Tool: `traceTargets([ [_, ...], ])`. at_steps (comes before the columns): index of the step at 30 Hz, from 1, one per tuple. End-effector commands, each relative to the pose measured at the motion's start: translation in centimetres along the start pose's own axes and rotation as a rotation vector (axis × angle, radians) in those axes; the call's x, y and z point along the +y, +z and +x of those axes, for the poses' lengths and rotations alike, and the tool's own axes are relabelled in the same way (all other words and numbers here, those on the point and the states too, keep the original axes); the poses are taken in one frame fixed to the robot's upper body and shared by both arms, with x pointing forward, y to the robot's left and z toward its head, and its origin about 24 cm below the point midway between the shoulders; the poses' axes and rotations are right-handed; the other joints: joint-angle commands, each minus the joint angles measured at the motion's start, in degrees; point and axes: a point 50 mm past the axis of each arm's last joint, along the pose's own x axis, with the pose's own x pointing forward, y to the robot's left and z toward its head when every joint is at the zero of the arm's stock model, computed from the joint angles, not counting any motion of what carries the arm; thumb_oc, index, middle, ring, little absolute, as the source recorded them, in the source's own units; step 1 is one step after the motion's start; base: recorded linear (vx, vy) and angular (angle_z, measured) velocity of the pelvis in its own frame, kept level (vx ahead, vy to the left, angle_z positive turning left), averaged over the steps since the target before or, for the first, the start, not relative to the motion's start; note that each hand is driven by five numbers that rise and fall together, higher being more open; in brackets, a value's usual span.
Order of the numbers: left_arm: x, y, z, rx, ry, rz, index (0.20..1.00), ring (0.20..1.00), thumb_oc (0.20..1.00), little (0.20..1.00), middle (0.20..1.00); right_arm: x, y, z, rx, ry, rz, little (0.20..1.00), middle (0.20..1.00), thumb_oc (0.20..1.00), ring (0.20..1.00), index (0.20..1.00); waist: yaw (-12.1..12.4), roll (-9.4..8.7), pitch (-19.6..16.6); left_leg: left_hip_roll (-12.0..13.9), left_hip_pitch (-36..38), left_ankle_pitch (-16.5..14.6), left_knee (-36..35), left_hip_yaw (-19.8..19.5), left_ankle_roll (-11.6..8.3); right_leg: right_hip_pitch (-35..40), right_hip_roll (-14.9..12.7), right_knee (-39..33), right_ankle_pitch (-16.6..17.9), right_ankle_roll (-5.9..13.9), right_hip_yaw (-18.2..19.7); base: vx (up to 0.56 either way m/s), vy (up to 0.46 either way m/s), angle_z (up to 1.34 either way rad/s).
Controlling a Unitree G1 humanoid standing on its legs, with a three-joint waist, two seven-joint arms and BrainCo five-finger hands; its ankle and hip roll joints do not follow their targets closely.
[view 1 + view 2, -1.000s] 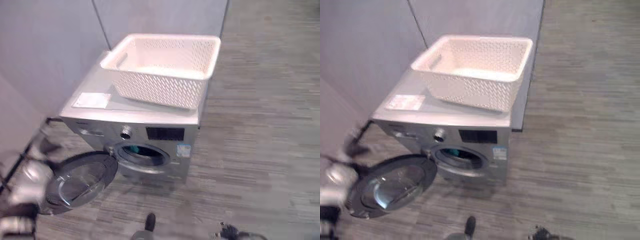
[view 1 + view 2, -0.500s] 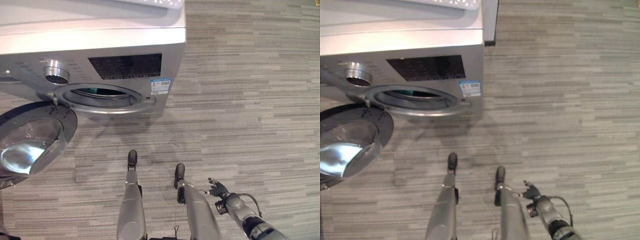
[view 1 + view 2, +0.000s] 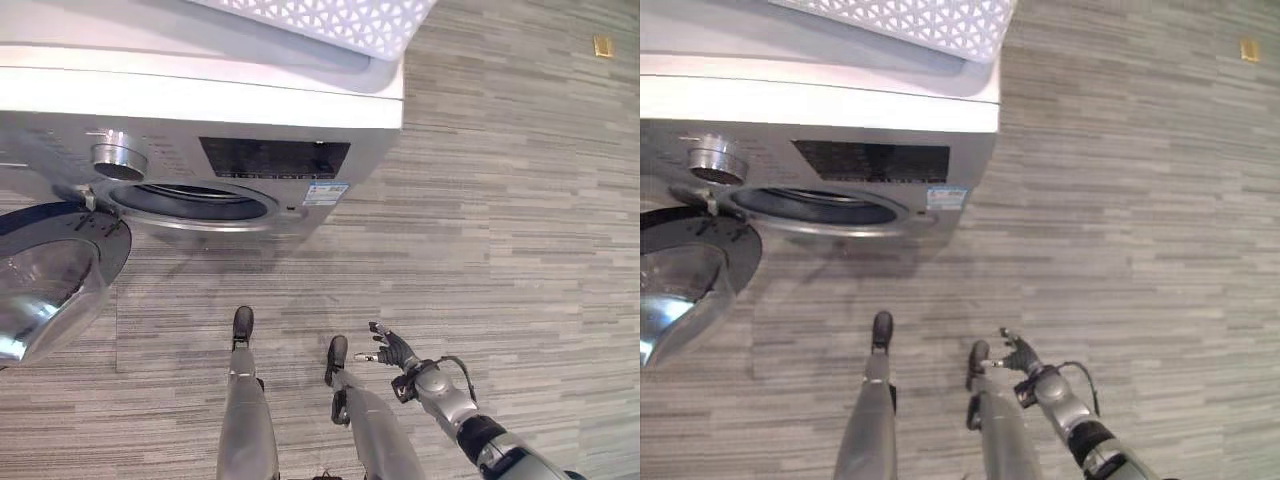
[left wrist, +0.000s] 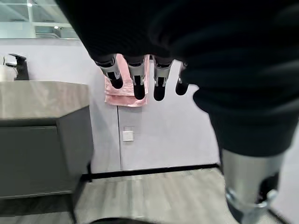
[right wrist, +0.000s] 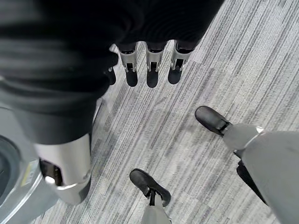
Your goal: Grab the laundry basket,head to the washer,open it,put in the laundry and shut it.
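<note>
Now the door (image 3: 45,285) hangs open to the washer's (image 3: 200,130) left, nearer the left hand (image 4: 140,77), whose straight fingers hold nothing. The right hand (image 3: 393,352), relaxed and empty, hangs low over the floor, while the basket (image 3: 330,20) sits on the washer's top.

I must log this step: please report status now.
Right hand open, low above floor. Left hand open, empty. Basket on washer; door open.
</note>
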Motion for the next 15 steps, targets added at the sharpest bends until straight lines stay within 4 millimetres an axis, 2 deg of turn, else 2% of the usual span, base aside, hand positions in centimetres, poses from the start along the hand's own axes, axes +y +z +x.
traceTargets([
  [1,1.1,-0.2,0.2,0.011,0.059,-0.023,1.000,1.000,1.000,1.000,1.000,0.0,-3.4,-1.3,0.092,-0.043,0.055,1.000,1.000,1.000,1.000,1.000,-0.36,-2.36,-2.19,0.77,2.45,-3.95,-0.71,0.86,1.17,2.35,-5.98,-2.04,0.78,5.04,3.57,0.00,0.000,0.00],
  [4,1.0,0.2,0.2,0.000,0.056,-0.036,1.000,1.000,1.000,1.000,1.000,-0.7,-3.5,-1.5,0.092,-0.081,0.084,1.000,1.000,1.000,1.000,1.000,-0.31,-3.00,-1.64,0.70,1.88,-3.85,-0.71,0.29,1.24,2.30,-5.84,-2.47,1.21,5.19,3.29,0.00,0.000,0.00],
  [6,0.3,0.9,0.0,-0.016,0.016,-0.080,1.000,1.000,1.000,1.000,1.000,-1.2,-3.6,-1.6,0.093,-0.102,0.092,1.000,1.000,1.000,1.000,1.000,-0.30,-3.23,-1.36,0.56,1.28,-3.78,-0.71,-0.20,1.32,2.33,-5.77,-2.80,1.39,5.30,2.93,0.00,-0.013,0.06],
  [7,-0.8,1.8,-0.2,-0.036,-0.051,-0.153,1.000,1.000,1.000,1.000,1.000,-1.5,-4.1,-1.8,0.112,-0.118,0.095,1.000,1.000,1.000,1.000,1.000,-0.21,-3.17,-1.13,0.35,0.50,-3.71,-0.68,-0.67,1.44,2.31,-5.84,-3.15,1.62,5.46,2.61,0.00,-0.008,0.10],
  [9,-1.1,2.2,-0.3,-0.045,-0.070,-0.168,1.000,1.000,1.000,1.000,1.000,-1.6,-4.1,-1.8,0.114,-0.123,0.098,1.000,1.000,1.000,1.000,1.000,-0.07,-3.08,-1.09,0.20,0.12,-3.70,-0.62,-0.94,1.50,2.33,-5.87,-3.30,1.68,5.46,2.40,0.00,-0.001,0.11],
  [11,-1.2,3.1,-0.4,-0.067,-0.087,-0.163,1.000,1.000,1.000,1.000,1.000,-1.6,-3.9,-1.7,0.104,-0.119,0.097,1.000,1.000,1.000,1.000,1.000,-0.08,-3.07,-0.98,0.16,-0.41,-3.64,-0.51,-1.31,1.56,2.23,-5.95,-3.38,1.81,5.50,2.14,0.00,0.010,0.15],
  [13,-1.1,4.1,-0.5,-0.090,-0.082,-0.141,1.000,1.000,1.000,1.000,1.000,-1.6,-3.1,-1.5,0.072,-0.112,0.093,1.000,1.000,1.000,1.000,1.000,-0.32,-3.45,-0.92,0.20,-0.93,-3.59,-0.38,-1.33,1.54,1.99,-5.90,-3.51,2.07,5.59,2.08,-0.01,0.012,0.14],
  [14,-1.0,5.0,-0.5,-0.114,-0.080,-0.122,1.000,1.000,1.000,1.000,1.000,-1.5,-2.1,-1.4,0.027,-0.101,0.090,1.000,1.000,1.000,1.000,1.000,-0.72,-4.13,-0.76,0.37,-1.36,-3.59,-0.25,-1.44,1.60,1.67,-5.76,-3.57,2.52,5.73,2.19,-0.01,0.011,0.13],
  [15,-1.0,5.1,-0.6,-0.115,-0.080,-0.122,1.000,1.000,1.000,1.000,1.000,-1.5,-2.1,-1.4,0.027,-0.102,0.091,1.000,1.000,1.000,1.000,1.000,-0.64,-4.16,-0.77,0.36,-1.40,-3.59,-0.24,-1.44,1.60,1.64,-5.77,-3.58,2.53,5.73,2.19,-0.01,0.006,0.10],
])
